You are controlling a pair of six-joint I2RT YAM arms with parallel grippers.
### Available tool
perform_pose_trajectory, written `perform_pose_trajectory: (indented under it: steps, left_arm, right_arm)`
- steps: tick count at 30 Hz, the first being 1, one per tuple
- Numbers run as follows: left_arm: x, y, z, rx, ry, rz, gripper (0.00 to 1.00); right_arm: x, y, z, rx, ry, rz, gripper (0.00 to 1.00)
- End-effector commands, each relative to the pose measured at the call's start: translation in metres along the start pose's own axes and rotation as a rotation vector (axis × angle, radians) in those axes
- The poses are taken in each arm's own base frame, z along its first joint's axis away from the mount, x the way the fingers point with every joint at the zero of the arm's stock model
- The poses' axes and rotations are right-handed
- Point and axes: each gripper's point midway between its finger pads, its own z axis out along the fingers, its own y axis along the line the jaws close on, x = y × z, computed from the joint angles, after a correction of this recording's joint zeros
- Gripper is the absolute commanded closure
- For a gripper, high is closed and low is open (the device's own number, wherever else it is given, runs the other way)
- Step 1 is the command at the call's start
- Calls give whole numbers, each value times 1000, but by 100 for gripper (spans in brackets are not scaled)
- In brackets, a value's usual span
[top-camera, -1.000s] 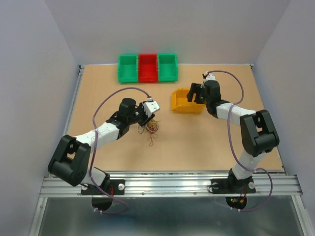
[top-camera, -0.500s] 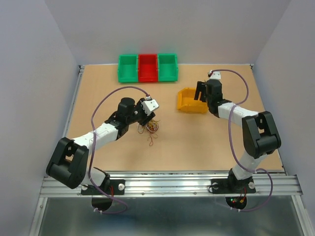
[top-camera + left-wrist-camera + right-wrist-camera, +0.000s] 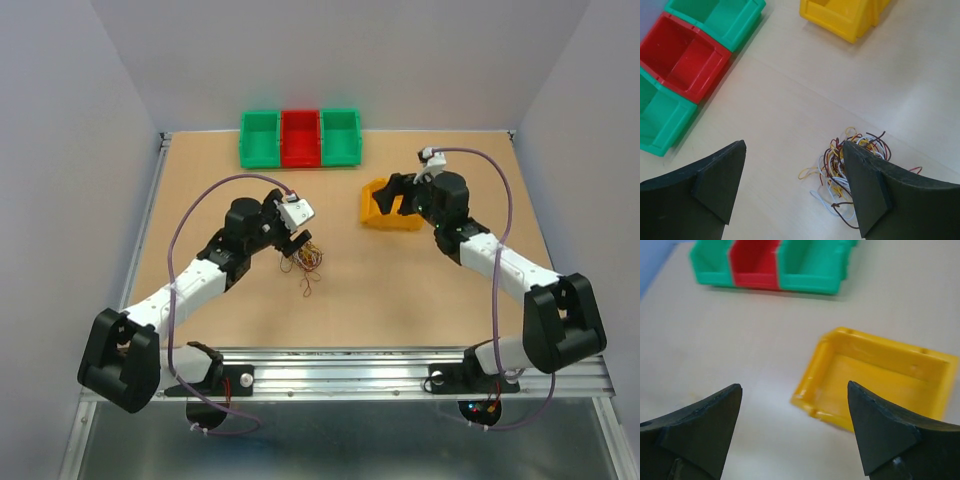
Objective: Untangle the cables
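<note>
The cables are a small tangle of thin red, dark brown, yellow and white wires lying on the wooden table, with one loose strand just in front. My left gripper hovers at the tangle's left edge, open and empty. In the left wrist view the cables lie by the right finger, which partly hides them, and the left gripper has bare table between its jaws. My right gripper is open above the yellow bin's left end, away from the cables.
A yellow bin sits right of centre, also in the right wrist view, where the right gripper stands over the bin. A row of green, red and green bins stands against the back edge.
The left jaws have spread wide and the left gripper has risen a little. The right arm has swung outward to the right; the yellow bin shifted slightly right.
</note>
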Motion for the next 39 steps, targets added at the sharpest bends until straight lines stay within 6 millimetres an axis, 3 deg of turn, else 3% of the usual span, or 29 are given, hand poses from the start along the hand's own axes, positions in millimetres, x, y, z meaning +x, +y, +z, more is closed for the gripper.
perform_pose_trajectory:
  steps: [1, 2, 4, 5, 8, 10, 11, 17, 19, 20, 21, 23, 24, 26, 29, 30, 31, 32, 39]
  left_arm:
    - [-2, -7, -14, 46, 16, 48, 10]
    - [1, -8, -16, 50, 25, 55, 11]
    - [12, -10, -16, 56, 68, 58, 10]
    - [19, -11, -13, 61, 96, 54, 10]
    - [37, -10, -4, 64, 177, 26, 11]
    - [45, -8, 1, 52, 213, 10, 11]
    - [51, -6, 5, 49, 238, -10, 11]
    - [66, -8, 15, 111, 287, -81, 13]
    - [69, -12, 16, 144, 294, -97, 14]
    - [70, -12, 18, 150, 298, -102, 15]
    - [72, -11, 18, 152, 300, -108, 18]
    - [75, -10, 19, 161, 308, -126, 25]
    - [75, -6, 22, 161, 307, -130, 32]
    - [84, -12, 22, 196, 334, -157, 43]
    - [88, -11, 23, 229, 343, -190, 66]
    - [86, -7, 25, 233, 336, -193, 85]
    - [85, -9, 25, 256, 329, -204, 94]
    - [87, -6, 24, 268, 334, -209, 100]
    - [67, 11, 12, 275, 231, -251, 100]
  right_arm:
    - [32, 64, -24, -337, 20, 33, 9]
    - [46, 77, -27, -357, 51, 7, 10]
    - [66, 80, -25, -308, 102, -62, 13]
    - [78, 99, -26, -334, 142, -98, 14]
    - [109, 130, -24, -402, 221, -172, 17]
    - [116, 141, -17, -409, 237, -198, 21]
    - [133, 147, -14, -419, 277, -215, 21]
    - [156, 168, 8, -459, 337, -242, 28]
    - [161, 172, 15, -467, 350, -239, 31]
    - [155, 178, 21, -477, 337, -239, 34]
    - [165, 177, 26, -474, 357, -238, 40]
    - [165, 179, 33, -472, 355, -232, 49]
    - [163, 182, 38, -477, 339, -231, 59]
    - [159, 186, 39, -487, 316, -209, 63]
    - [155, 189, 40, -501, 284, -196, 83]
    - [155, 187, 42, -489, 280, -194, 90]
    - [155, 185, 43, -474, 277, -192, 100]
    - [153, 183, 44, -457, 272, -191, 99]
    - [134, 163, 33, -372, 195, -177, 99]
